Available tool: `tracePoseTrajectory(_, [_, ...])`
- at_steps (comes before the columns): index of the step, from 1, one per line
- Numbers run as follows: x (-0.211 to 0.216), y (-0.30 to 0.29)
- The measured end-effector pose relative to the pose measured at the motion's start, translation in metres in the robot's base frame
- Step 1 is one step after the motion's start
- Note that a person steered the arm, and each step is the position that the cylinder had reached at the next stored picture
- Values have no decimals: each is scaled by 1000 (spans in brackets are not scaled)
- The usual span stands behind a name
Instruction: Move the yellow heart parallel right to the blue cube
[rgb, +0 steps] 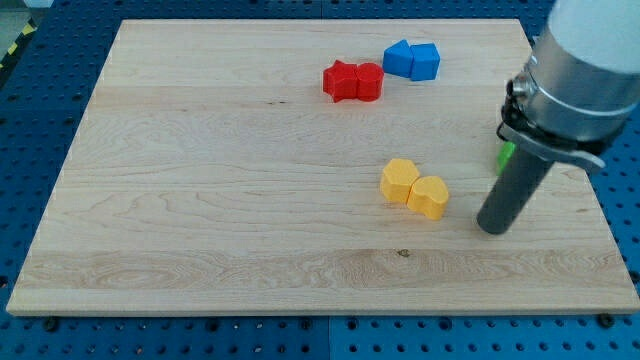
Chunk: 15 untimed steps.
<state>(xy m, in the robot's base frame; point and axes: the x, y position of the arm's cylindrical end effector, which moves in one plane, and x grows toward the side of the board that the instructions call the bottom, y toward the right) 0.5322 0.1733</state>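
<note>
The yellow heart (429, 197) lies right of the board's middle, touching a second yellow block (400, 180) on its upper left. The blue cube (426, 62) sits near the view's top, touching another blue block (400, 58) on its left. My tip (492, 229) rests on the board to the right of the yellow heart, a short gap away and slightly lower in the view. The blue cube is far above the tip in the view.
A red star-like block (340, 80) and a red block (369, 82) touch each other left of the blue pair. A green block (507, 155) is mostly hidden behind my rod. The wooden board's right edge (590, 190) is well to the right of the tip.
</note>
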Motion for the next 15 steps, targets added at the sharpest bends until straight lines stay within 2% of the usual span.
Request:
tracePoseTrajectory(1, [-3, -18])
tracePoseTrajectory(3, [-6, -93])
tracePoseTrajectory(4, [-6, -99])
tracePoseTrajectory(5, [-15, -108])
tracePoseTrajectory(6, [-43, -129])
tracePoseTrajectory(8, [-57, -195])
tracePoseTrajectory(9, [-57, -210])
tracePoseTrajectory(11, [-92, -235])
tracePoseTrajectory(13, [-98, -221])
tracePoseTrajectory(15, [-101, -156])
